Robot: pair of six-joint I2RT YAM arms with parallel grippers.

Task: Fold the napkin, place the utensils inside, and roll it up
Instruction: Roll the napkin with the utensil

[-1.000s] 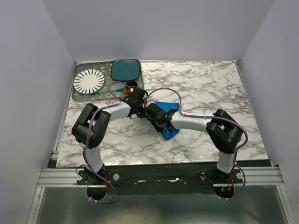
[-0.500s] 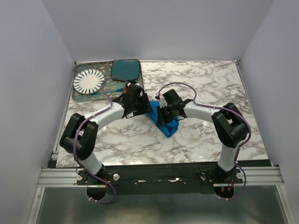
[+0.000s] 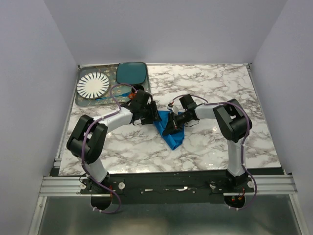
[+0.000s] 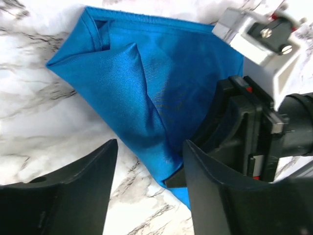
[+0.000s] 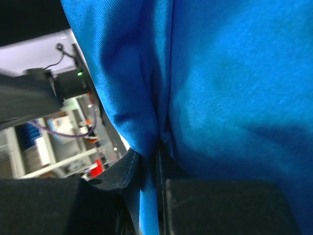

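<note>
right gripper (image 5: 154, 157) pinches the napkin (image 4: 142, 78) — left gripper (image 4: 149, 155) spread apart over it.

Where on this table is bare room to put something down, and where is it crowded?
Free: the far right of the table, beyond the napkin; also the near strip in front of the napkin. Crowded: the far left corner, with tray and teal plate, and the middle, where left gripper and right gripper meet at the napkin.

A robotics lab test cell: a marble-patterned table (image 3: 220, 88) boxed by plain pale walls (image 3: 166, 29), with an aluminium rail (image 3: 274, 183) along its near edge beside the bases of the cabled left arm (image 3: 90, 139) and right arm (image 3: 234, 122).
</note>
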